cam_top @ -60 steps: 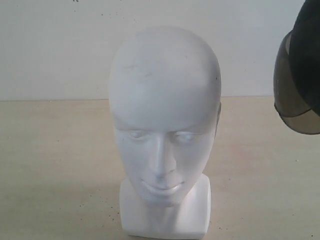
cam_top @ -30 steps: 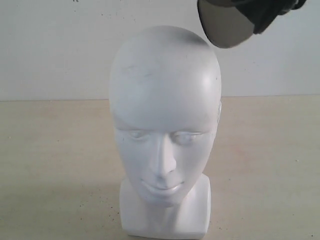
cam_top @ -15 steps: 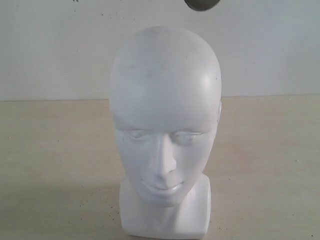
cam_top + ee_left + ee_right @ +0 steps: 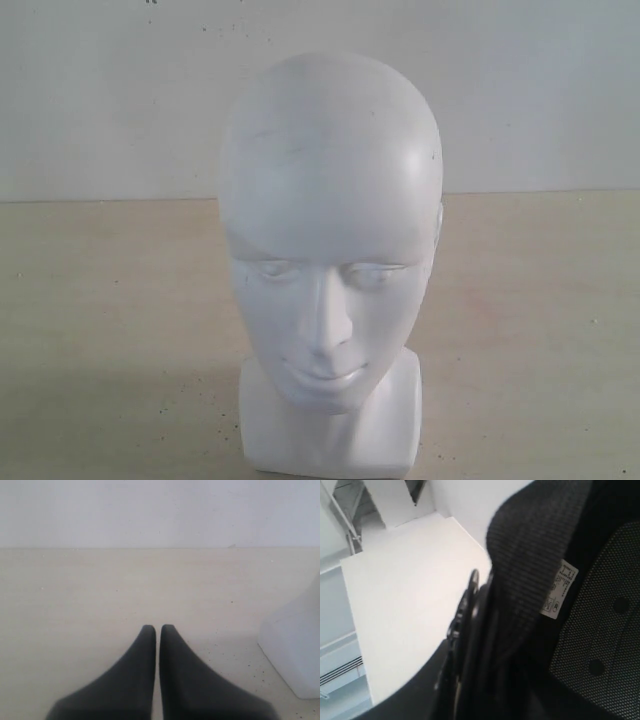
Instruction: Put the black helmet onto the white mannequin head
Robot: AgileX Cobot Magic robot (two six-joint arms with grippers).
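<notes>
The matte black open-face helmet [image 4: 560,580] has risen out of the exterior view within 2 seconds; its padded lining takes up the right part of the right wrist view, evidently clamped in the right gripper's hidden jaws, probably above the glossy white mannequin head [image 4: 330,250]; lowering comes next; the left gripper [image 4: 158,629] is pinched together, empty.

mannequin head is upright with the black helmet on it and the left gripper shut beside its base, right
Not quite: the exterior view shows the white mannequin head bare; the black helmet appears only in the right wrist view. The head is upright, and the left gripper is shut beside its base.
</notes>
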